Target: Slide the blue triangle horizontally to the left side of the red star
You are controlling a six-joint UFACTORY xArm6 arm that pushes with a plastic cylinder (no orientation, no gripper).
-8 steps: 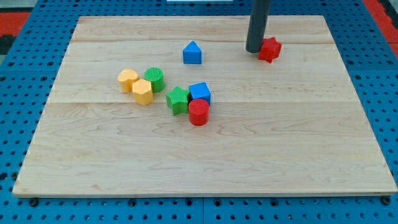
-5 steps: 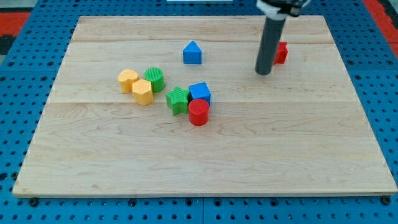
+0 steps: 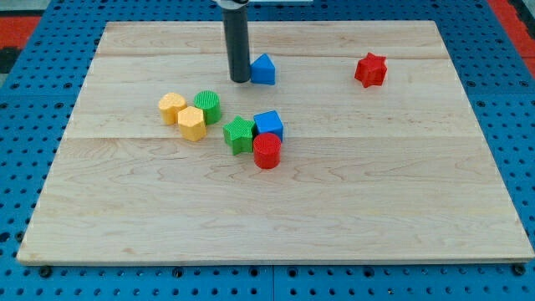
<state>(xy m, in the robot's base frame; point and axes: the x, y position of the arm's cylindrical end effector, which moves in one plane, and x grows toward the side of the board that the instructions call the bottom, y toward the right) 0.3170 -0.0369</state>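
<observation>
Tip [image 3: 240, 80] touching blue triangle [image 3: 263, 70] on its left; red star [image 3: 370, 69] well right of triangle; no claw on rod, nothing grasped.

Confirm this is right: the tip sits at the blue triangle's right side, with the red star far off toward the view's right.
Not quite. In the camera view my tip sits at the left side of the blue triangle, not its right, close against it. The rest holds: the red star lies far off toward the view's right.
</observation>
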